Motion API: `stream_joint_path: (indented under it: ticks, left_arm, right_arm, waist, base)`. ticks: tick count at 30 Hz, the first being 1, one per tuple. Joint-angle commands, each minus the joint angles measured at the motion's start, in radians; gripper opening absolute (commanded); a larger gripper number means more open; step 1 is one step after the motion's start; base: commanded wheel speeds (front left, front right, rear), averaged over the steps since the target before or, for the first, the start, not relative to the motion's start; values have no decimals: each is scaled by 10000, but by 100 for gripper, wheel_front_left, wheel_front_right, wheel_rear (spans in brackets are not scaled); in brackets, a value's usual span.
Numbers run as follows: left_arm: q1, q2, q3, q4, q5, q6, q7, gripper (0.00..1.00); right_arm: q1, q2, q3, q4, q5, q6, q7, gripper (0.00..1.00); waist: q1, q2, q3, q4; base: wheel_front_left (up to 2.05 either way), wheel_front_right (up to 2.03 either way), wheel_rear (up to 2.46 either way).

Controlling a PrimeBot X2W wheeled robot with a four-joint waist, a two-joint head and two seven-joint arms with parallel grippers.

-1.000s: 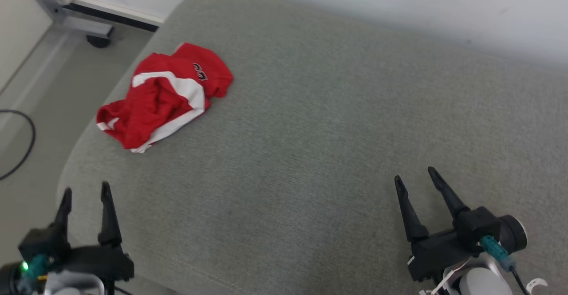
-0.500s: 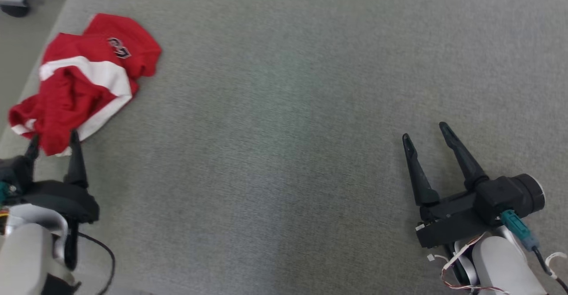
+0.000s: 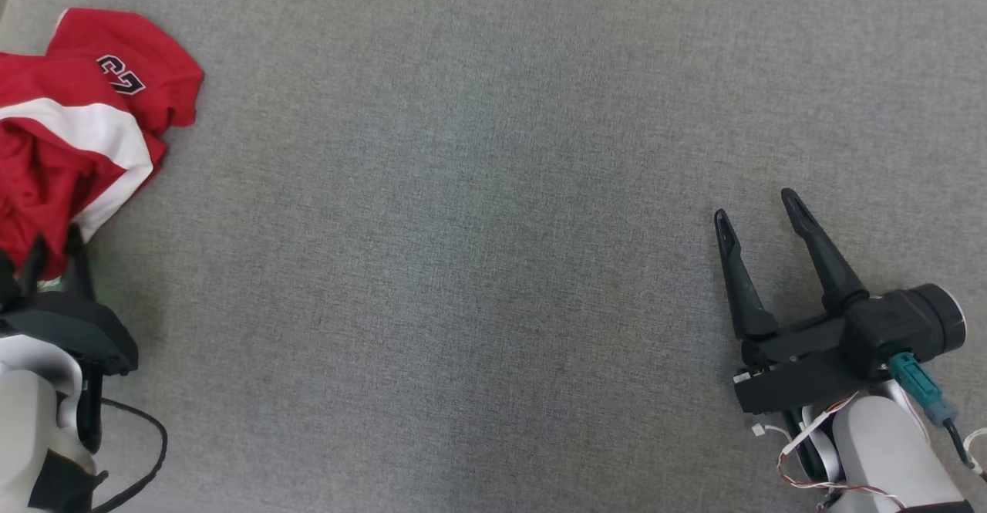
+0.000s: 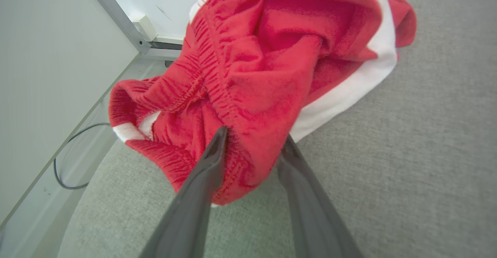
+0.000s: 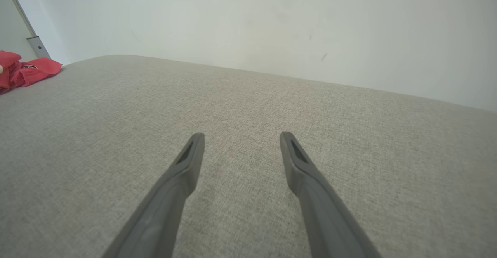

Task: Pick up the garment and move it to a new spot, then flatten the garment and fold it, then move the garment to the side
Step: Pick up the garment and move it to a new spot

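The garment [image 3: 77, 127] is a crumpled red piece with white bands and a dark number, lying at the far left of the grey cushion [image 3: 478, 189]. In the left wrist view the garment [image 4: 252, 75] bulges just ahead of my fingers. My left gripper [image 3: 54, 239] sits at its near edge, and its jaws stand apart around a red fold [image 4: 254, 135] that still rests on the cushion. My right gripper [image 3: 754, 204] is open and empty over bare cushion at the lower right, far from the cloth. From the right wrist the garment [image 5: 27, 70] shows small at the far left, beyond the right gripper [image 5: 240, 134].
The cushion's left edge runs close beside the garment, with pale floor and a black cable [image 4: 70, 165] below it. A metal frame leg [image 4: 124, 25] and a white wall [image 5: 271, 17] stand behind. Wide bare cushion lies between the two grippers.
The head camera has tilted down and shifted. My left gripper has moved forward to the garment's near edge and its jaws have narrowed around a fold. The right gripper stays open.
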Motion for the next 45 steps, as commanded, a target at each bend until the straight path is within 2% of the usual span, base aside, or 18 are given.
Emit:
stream_joint_path:
  ticks: [1, 6, 14, 20, 25, 29, 34, 37, 45]
  left_arm:
    - [-41, 43, -97, -31, 87, -11, -119, 0]
    - [114, 178, -353, -516, 320, -67, -273, 0]
    - [184, 282, -936, -2386, 732, -84, -268, 0]
    - [294, -191, -1729, -3421, 593, -82, -270, 0]
    - [673, -999, -2775, -4274, 210, -87, -271, 0]
    - [856, -1669, -3168, -4527, -99, -85, -271, 0]
    - [924, -2449, -4160, -4419, -460, -88, -272, 0]
    - [963, -2822, -4580, -4357, -765, -87, -272, 0]
    - [1340, -3039, -5650, -4799, -1216, -89, -272, 0]
  right_arm:
    - [75, 77, -14, 163, 66, -31, 7, 100]
    - [248, 371, -10, 348, 134, -31, 4, 100]
    - [448, 909, -28, 700, 211, -31, 4, 100]
    - [591, 1280, -143, 863, 260, -31, 4, 100]
    - [717, 1512, -303, 980, 349, -31, 3, 100]
    - [828, 1646, -420, 1010, 328, -31, 4, 100]
    - [839, 1747, -438, 1087, 321, -31, 3, 100]
    - [706, 1795, -206, 1244, 329, -29, 4, 100]
    - [657, 1847, -149, 1375, 359, -29, 4, 100]
  waist:
    - [-1, -2, -145, 9]
    - [-1, -2, -686, 20]
    - [-1, -2, -1640, -131]
    - [-1, -2, -2176, -514]
    - [-1, -2, -2528, -1135]
    - [-1, -2, -2709, -1708]
    - [-1, -2, -2868, -2531]
    - [-1, -2, -2947, -3283]
    - [-1, -2, -2979, -4264]
  base:
    - [0, 0, 0]
    - [0, 0, 0]
    - [0, 0, 0]
    - [0, 0, 0]
    - [0, 0, 0]
    - [0, 0, 0]
    - [0, 0, 0]
    - [0, 0, 0]
    - [0, 0, 0]
